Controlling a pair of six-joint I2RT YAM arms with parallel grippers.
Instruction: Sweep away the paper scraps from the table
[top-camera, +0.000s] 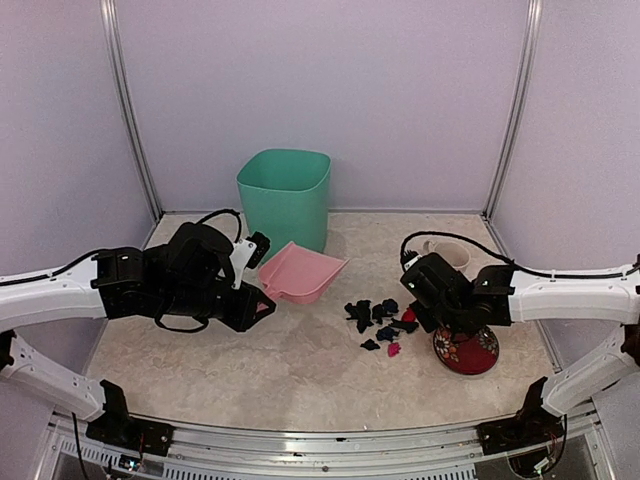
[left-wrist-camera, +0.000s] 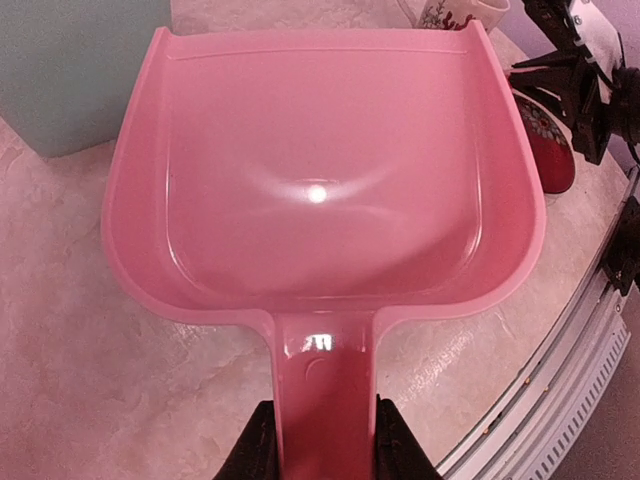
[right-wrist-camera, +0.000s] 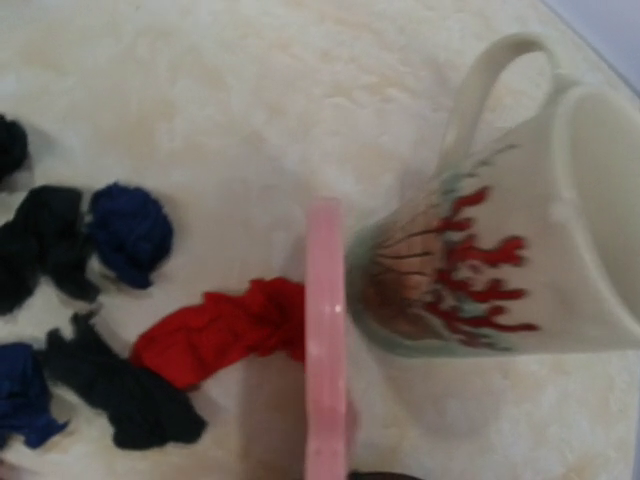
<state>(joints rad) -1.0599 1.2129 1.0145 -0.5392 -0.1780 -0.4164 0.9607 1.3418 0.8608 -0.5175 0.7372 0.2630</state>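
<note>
**A:** On the beige table (top-camera: 300, 370), what was biggest?

**B:** A green bin (top-camera: 285, 195) at the back, left of centre. Just in front of it was the pink dustpan (left-wrist-camera: 320, 180), its open edge turned toward the mug. The left jaws were closed on its handle, one finger on each side.

**A:** And on the right?

**B:** A red patterned dish (top-camera: 467, 350) sat near the front, with a white mug (right-wrist-camera: 500, 260) with red markings behind it. The right jaws were fully shut on a thin pink brush (right-wrist-camera: 325, 350), seen edge-on just beside the mug.

**A:** Where were the paper scraps (top-camera: 378, 322)?

**B:** Clustered on the table between dustpan and dish, black, blue and red. One red scrap lay right against the brush.
</note>
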